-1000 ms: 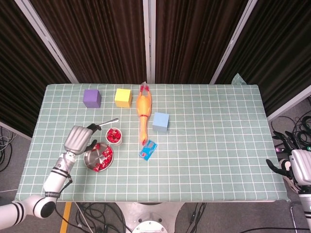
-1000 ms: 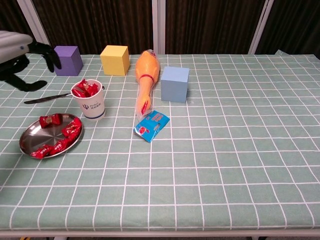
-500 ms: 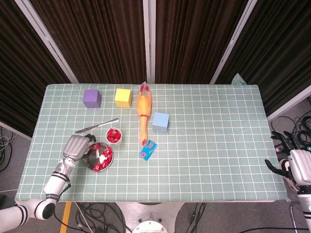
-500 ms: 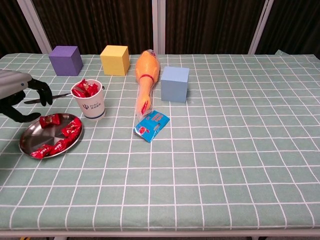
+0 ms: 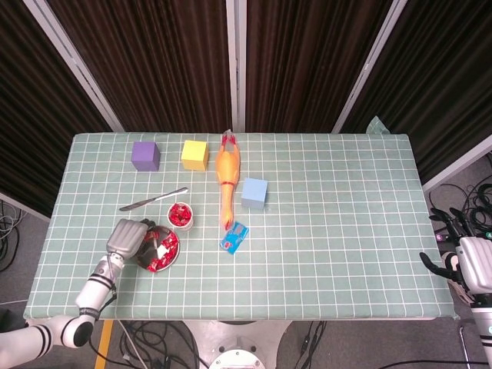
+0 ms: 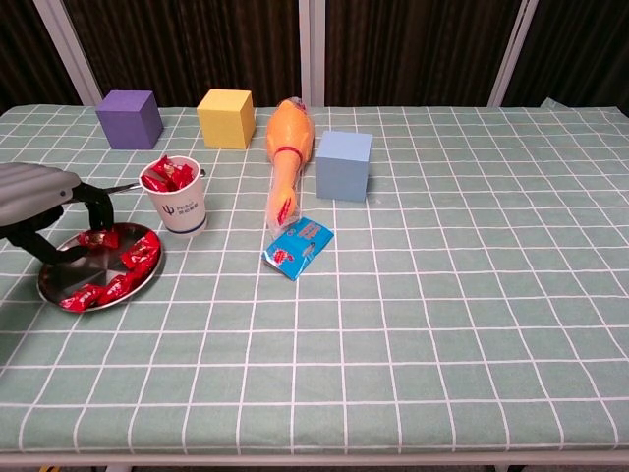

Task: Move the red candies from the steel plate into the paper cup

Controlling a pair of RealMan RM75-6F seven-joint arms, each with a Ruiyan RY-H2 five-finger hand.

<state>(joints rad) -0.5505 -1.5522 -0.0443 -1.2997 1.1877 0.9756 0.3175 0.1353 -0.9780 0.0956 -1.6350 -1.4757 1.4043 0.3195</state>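
Half a second on, my left hand (image 6: 44,197) has dropped onto the round steel plate (image 6: 59,285) near the table's front-left corner, fingers apart over glossy red wrapped candies (image 6: 133,258), grip unclear, white paper cup (image 6: 182,208) beside, already heaped with candies.

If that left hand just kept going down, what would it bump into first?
Most likely a red candy at the back of the steel plate: the left hand hangs over it, fingers pointing mostly sideways. Whether they already touch is unclear.
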